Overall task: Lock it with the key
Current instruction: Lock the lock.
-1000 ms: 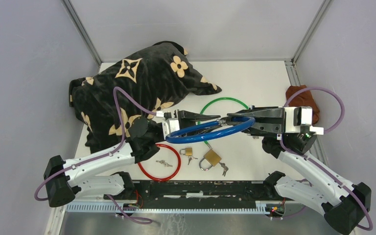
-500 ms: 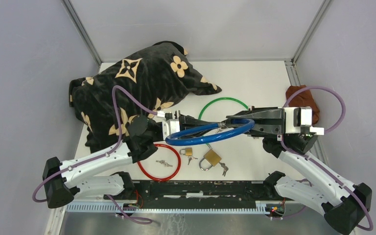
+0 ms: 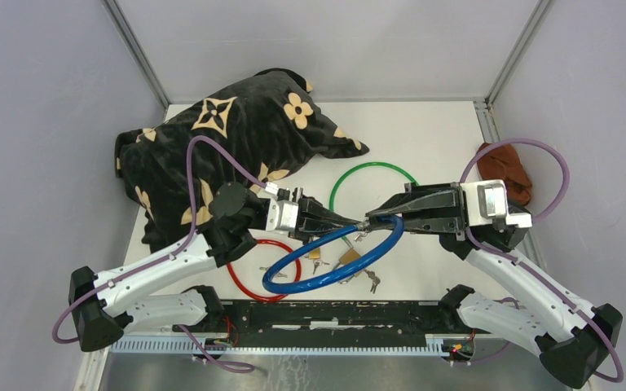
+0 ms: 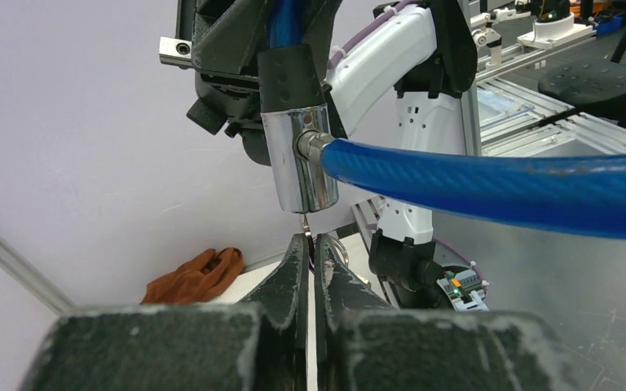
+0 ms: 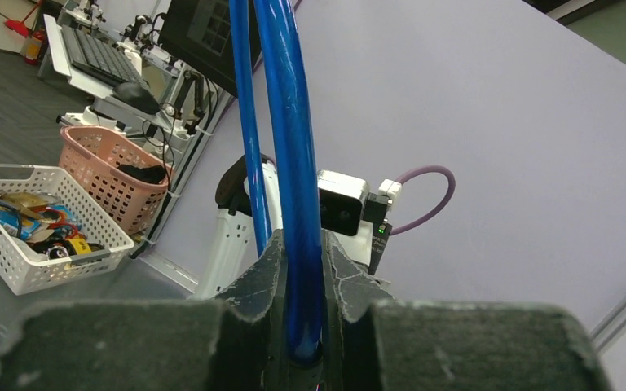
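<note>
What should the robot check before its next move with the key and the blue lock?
1. Left tool pinching the key: ok.
2. Right tool clamped on the blue cable: ok.
3. Key tip meeting the bottom of the silver lock barrel: ok.
4. Key pushed all the way in: cannot tell, the tip is hidden inside.
5. Cable end plugged into the barrel's side: ok.
</note>
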`<state>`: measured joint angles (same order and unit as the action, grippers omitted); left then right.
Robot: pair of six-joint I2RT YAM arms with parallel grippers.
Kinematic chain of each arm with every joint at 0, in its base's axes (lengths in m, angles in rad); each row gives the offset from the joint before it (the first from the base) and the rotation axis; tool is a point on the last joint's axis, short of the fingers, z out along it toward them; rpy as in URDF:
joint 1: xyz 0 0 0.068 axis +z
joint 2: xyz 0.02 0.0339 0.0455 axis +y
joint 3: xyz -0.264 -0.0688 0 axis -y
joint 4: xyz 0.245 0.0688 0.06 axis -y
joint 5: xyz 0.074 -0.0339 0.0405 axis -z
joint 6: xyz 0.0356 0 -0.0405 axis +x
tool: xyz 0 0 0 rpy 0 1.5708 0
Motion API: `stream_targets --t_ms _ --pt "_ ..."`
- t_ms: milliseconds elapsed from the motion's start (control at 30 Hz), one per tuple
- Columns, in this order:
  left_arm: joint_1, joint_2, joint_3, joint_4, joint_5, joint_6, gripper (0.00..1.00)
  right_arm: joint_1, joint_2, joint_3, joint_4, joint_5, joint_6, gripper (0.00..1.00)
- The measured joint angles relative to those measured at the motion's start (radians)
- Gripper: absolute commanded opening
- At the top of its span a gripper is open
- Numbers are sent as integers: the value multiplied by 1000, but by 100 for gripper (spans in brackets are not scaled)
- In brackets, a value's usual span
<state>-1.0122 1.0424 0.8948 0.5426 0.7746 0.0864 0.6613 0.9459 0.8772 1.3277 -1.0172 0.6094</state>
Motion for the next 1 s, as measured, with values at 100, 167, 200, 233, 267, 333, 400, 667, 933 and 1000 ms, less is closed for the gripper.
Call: stream_targets --t_ms 100,167,200,233,267,333,400,667,933,1000 --pt "3 0 0 -8 9 -8 2 0 0 0 -9 -3 -1 0" --pt "3 0 0 -8 5 -12 2 0 0 0 -12 -2 -2 0" --pt "3 -1 -1 -7 2 -12 2 0 0 0 -12 -2 -4 0" --pt "3 -2 -2 -5 -3 -12 2 0 0 0 -12 0 -5 0" --pt "3 -3 -4 -2 -8 -11 2 0 0 0 -12 2 -5 0" --pt "3 -5 -11 9 -14 -11 16 0 0 0 -11 3 -4 0" --pt "3 -9 -19 19 -17 -11 36 0 1 0 -12 2 -4 0" --pt "-3 -55 -74 28 -76 39 59 -2 -10 0 -34 13 -32 0" --pt "-6 -118 -136 41 -216 161 69 -3 -23 0 -76 40 -71 0" --pt "-6 -126 -147 84 -240 166 74 -3 -23 0 -90 56 -81 0"
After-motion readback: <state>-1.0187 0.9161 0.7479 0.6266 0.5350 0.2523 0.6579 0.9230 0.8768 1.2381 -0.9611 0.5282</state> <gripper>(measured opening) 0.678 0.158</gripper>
